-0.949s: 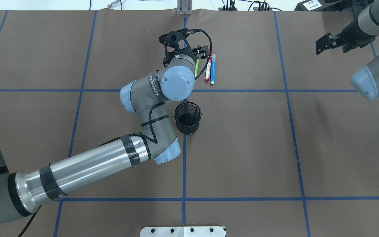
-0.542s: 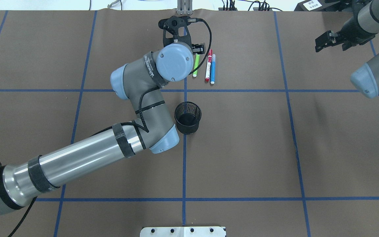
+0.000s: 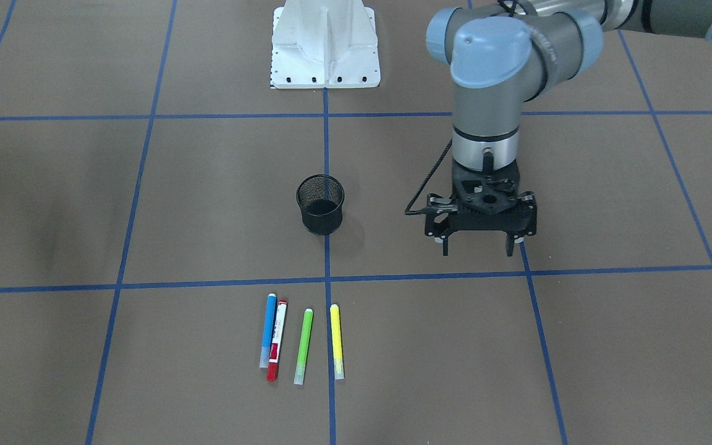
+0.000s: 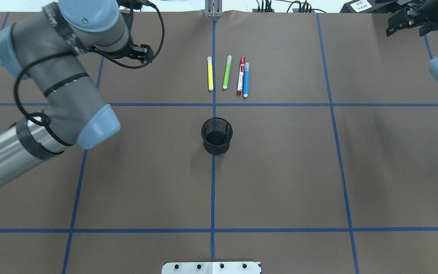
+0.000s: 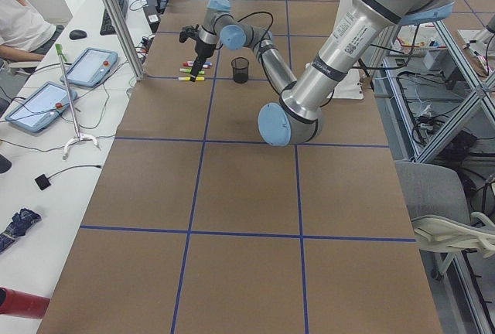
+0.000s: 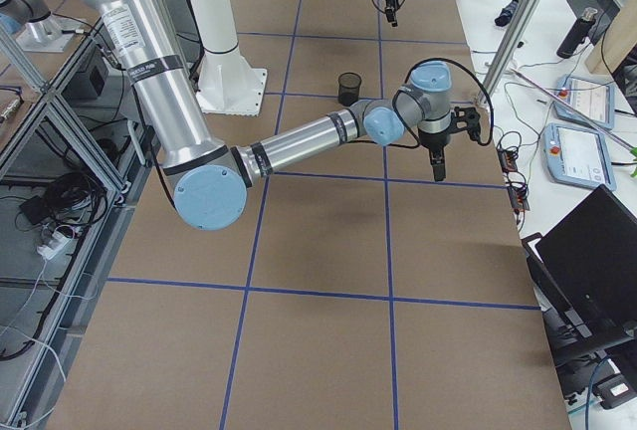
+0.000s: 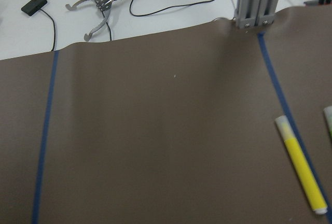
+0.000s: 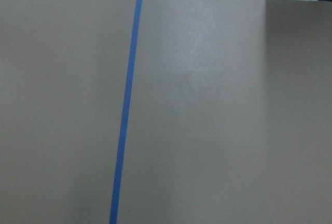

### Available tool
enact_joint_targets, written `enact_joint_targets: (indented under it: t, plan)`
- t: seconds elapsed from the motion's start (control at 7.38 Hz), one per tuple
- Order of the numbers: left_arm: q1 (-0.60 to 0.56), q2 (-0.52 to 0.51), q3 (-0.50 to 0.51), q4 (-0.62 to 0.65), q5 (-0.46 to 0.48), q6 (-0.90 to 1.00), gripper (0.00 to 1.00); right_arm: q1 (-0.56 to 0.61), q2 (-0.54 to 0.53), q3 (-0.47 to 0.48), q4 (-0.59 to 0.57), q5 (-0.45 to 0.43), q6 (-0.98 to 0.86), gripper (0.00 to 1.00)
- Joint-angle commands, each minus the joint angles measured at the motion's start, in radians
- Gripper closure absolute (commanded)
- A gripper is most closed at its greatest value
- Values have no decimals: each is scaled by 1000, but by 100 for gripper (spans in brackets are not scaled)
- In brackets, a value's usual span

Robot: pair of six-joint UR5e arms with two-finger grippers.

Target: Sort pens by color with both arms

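Four pens lie side by side near the table's far edge: yellow (image 4: 210, 73), green (image 4: 227, 72), red-capped white (image 4: 241, 75) and blue (image 4: 246, 80). Red and blue touch each other. My left gripper (image 3: 476, 250) hangs open and empty above the mat, well to the left of the row. The left wrist view catches the yellow pen (image 7: 302, 175) at its lower right. My right gripper (image 4: 404, 29) is at the far right corner, away from the pens, with fingers apart and nothing held. The right wrist view shows bare mat, with cables and a black box beyond its edge.
A black mesh cup (image 4: 217, 136) stands upright mid-table, nearer the robot than the pens. An aluminium post (image 4: 213, 7) rises at the far edge behind them. The white pedestal base (image 3: 325, 46) is at the robot's side. A person sits beyond the far edge (image 5: 19, 17).
My left arm has swung away from the pens toward the far left, uncovering the yellow pen. My right gripper has drawn back further into the far right corner. The pens have not moved.
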Motion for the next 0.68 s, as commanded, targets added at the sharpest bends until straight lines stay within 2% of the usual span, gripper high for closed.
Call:
enact_joint_targets:
  t: [0.0, 0.14, 0.27, 0.54]
  plan:
    - [-203, 200, -109, 78, -280, 259, 0, 55, -28, -41, -40, 82, -161, 0]
    - [-294, 332, -155, 67, -393, 395, 0, 76, -29, -29, -142, 91, -178, 0]
    - [-391, 388, -155, 76, -463, 508, 0, 119, -35, -28, -187, 94, -180, 0]
    - [-511, 543, -151, 65, -503, 607, 0, 155, -109, -8, -189, 108, -224, 0]
